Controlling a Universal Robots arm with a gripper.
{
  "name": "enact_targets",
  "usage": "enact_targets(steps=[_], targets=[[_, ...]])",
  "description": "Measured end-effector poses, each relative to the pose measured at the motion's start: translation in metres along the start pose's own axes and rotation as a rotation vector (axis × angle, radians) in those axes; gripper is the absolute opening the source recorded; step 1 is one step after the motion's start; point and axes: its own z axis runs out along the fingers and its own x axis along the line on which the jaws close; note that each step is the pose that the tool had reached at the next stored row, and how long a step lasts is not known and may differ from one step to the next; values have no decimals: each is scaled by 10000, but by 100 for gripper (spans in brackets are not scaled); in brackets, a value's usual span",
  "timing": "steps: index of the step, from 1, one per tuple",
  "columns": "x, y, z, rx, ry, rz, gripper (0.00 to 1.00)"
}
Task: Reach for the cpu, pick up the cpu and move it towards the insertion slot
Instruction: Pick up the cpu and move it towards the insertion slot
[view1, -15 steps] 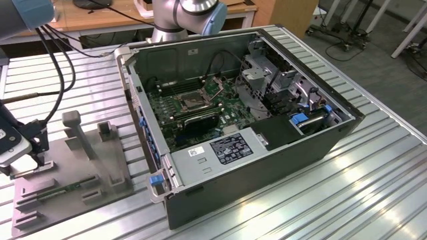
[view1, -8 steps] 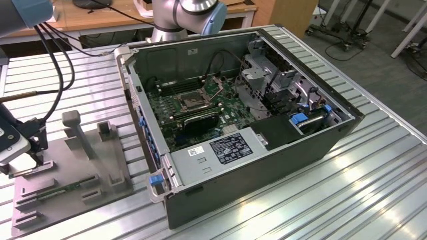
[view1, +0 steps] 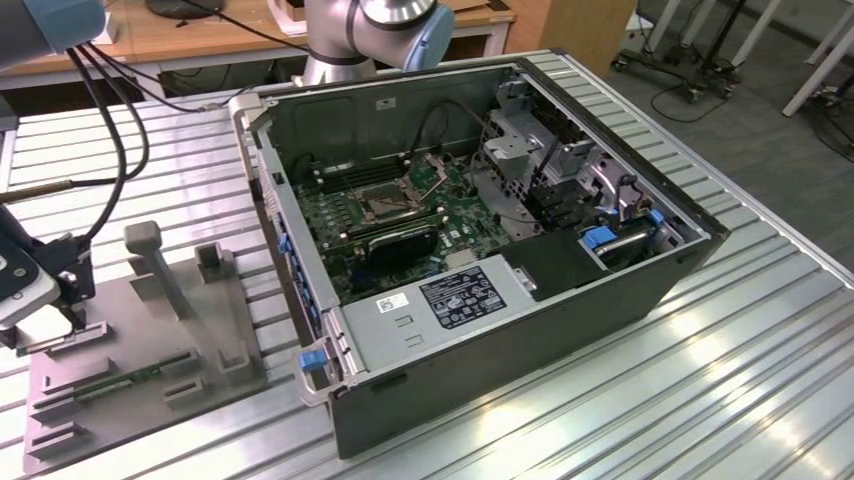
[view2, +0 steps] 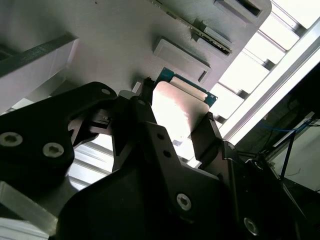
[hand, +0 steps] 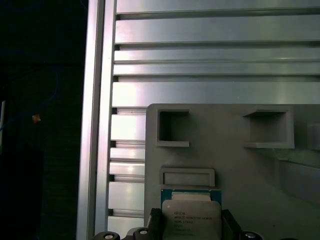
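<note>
One slatted metal surface (view1: 694, 380) carries everything. On it, toward the exterior view's right, stands the open computer case (view1: 561, 320). Toward the exterior view's left, just beside the case, lies a grey fixture plate (view1: 134, 345) with upright posts (view1: 147, 260) and shallow pockets. The arm's wrist sits low over that plate, at the exterior view's left edge.

Next down in size is the insertion slot (view1: 388, 205), a silver-framed square on the green board inside the case. It is well apart from the wrist, with the case's side wall between the two.

The gripper (view2: 177, 110) is down at the plate. The cpu (hand: 191, 220) lies flat between its two fingers (view2: 210, 135), silvery top up and green rim showing, just beside a low raised block (hand: 187, 177) of the plate. In both wrist views the fingers stand drawn in against two opposite edges of the chip, one on each side, with nothing else between them. Reads as closed on the chip. Cannot tell whether the chip has left the plate.

Judgement on the step in hand, the pick-up, and how to do it well:
- Hold by the edges only. The part is thin with little edge to bear on, so both fingers should press evenly or it may twist.
- Grip firmly but not hard. The smooth metal top and thin rim look likely to slip.
- Keep it level, since a tilt could catch a corner on the raised block.
- Come straight up off the plate before any sideways travel, because the posts stand near.
</note>
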Motion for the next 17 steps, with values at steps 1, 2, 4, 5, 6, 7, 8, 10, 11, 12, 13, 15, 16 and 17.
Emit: enact_targets(steps=[1,2,4,5,6,7,8,10,11,12,13,15,16,17], targets=[[0,0,-1,-1,-1,0,55],[0,0,-3,0,0,0,55],[0,0,-10,2,2,-1,55],[0,0,-13,1,3,0,55],[0,0,-16,2,3,0,55],[0,1,-20,1,2,0,55],[0,1,-24,2,3,0,55],[0,1,-33,2,3,0,55],[0,1,-39,2,4,0,55],[0,1,-40,1,1,0,55],[0,2,-41,-1,-1,0,55],[0,2,-47,1,2,0,55],[0,2,-48,1,2,0,55],[0,2,-52,1,2,0,55]])
